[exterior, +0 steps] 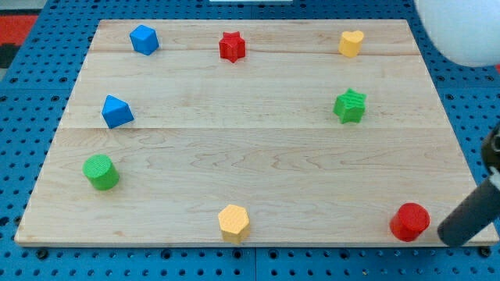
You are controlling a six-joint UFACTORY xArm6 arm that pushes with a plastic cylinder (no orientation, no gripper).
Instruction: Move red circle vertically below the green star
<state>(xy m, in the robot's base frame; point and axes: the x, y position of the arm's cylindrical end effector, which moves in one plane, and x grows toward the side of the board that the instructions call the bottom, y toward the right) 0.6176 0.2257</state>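
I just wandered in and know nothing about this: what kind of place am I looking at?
Probably a robotics lab test bench. A wooden board sits on a blue perforated table, small coloured blocks such as the green star are scattered about, and my tip rests just right of the red circle.

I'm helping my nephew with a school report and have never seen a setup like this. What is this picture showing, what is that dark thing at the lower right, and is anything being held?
This is one camera picture looking down at a wooden board on a blue pegboard. The dark thing is the robot arm's pushing rod; my tip is its lower end. It grasps nothing: it only slides blocks along.

On the board lie eight small blocks: a blue cube-like block, a red star and a yellow heart along the view's top; a blue wedge-like block and a green cylinder at the left; a green star right of centre; a yellow hexagon at the bottom; and a red circle at the bottom right.

My tip sits just right of the red circle; contact cannot be judged.
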